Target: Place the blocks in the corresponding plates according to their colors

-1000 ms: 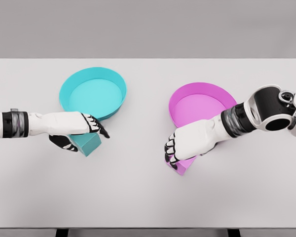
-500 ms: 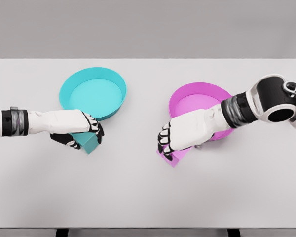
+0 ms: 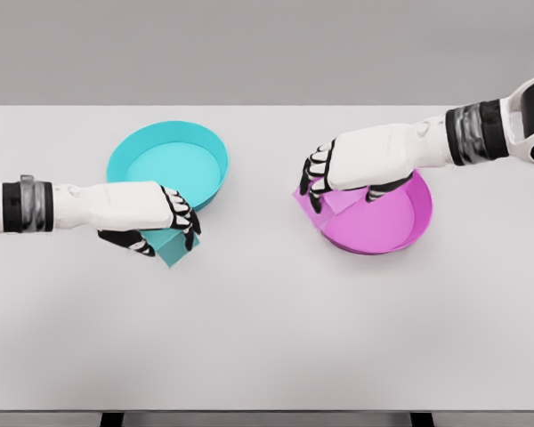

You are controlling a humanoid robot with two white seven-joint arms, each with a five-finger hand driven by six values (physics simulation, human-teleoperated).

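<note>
While the left hand (image 3: 151, 218) has barely shifted over the last second, the right hand (image 3: 356, 169) has carried the magenta block (image 3: 325, 203) up off the table and back toward the magenta plate (image 3: 400, 222); that block now sits at the plate's left rim, partly over the wall, fingers curled over its top and thumb underneath; the plate itself looks to be in about the same place as 1 s ago, with the hand covering its far rim in the head view. Left side: fingers wrapped over the cyan block (image 3: 173, 247), which shows just below the palm, near the front edge of the cyan plate (image 3: 133, 147); whether it has cleared the white table (image 3: 267, 338) cannot be told; it has crept only slightly toward the plate. Judgement: 0 of 2 blocks are placed; right side is close to release but needs to come further over the plate's floor first; a drop at the rim risks the block rolling out or tipping the plate. Left side lags; lift and transfer not yet done.
</note>
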